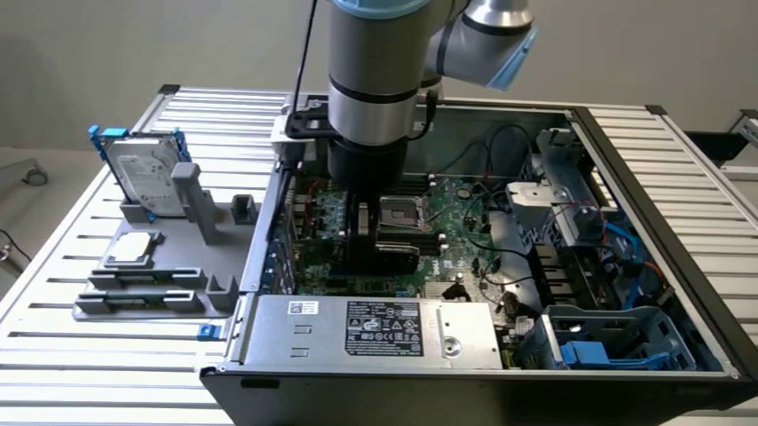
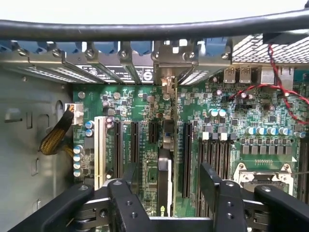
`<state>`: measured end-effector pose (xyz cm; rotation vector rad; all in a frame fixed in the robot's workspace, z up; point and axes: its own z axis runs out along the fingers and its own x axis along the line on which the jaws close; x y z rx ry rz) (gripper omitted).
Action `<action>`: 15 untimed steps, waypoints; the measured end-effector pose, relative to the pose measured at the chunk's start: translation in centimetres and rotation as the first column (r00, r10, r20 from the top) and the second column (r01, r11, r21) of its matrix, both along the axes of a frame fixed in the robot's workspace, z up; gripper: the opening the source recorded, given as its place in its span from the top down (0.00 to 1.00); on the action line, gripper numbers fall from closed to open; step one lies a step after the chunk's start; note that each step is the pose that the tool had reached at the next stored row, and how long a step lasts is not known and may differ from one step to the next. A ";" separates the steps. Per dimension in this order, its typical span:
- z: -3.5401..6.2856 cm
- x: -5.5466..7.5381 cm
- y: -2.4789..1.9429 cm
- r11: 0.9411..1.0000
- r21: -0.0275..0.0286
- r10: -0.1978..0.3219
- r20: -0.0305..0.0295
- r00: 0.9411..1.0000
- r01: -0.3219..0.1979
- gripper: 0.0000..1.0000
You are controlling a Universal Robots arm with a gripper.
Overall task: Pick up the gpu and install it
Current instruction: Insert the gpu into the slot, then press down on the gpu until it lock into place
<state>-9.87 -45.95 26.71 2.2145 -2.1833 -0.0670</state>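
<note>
The gpu (image 2: 164,181) stands on edge in a slot of the green motherboard (image 2: 217,106), seen from above as a thin black strip. Its silver end bracket (image 2: 167,67) sits in line with the case's rear slot covers. My gripper (image 2: 169,191) hovers over the card and is open; its black fingers (image 2: 129,186) stand well clear on either side without touching it. In the exterior view the arm reaches down into the open computer case (image 1: 663,177), with the gripper (image 1: 376,232) low over the board and the black card (image 1: 382,259) under it.
On the grey holder (image 1: 154,288) beside the case stand a silver hard drive with a blue frame (image 1: 145,173) and a small square processor chip (image 1: 133,248). Inside the case are the power supply (image 1: 379,328), a CPU socket (image 2: 263,174) and red wires (image 2: 285,82).
</note>
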 end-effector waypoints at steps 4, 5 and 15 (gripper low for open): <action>1.07 0.0 0.02 1.000 0.000 0.000 -0.003 1.000 0.000 0.36; 1.34 0.0 0.04 1.000 0.000 0.000 -0.004 1.000 0.000 0.38; 2.37 0.0 0.33 1.000 0.001 0.000 -0.007 1.000 0.000 0.80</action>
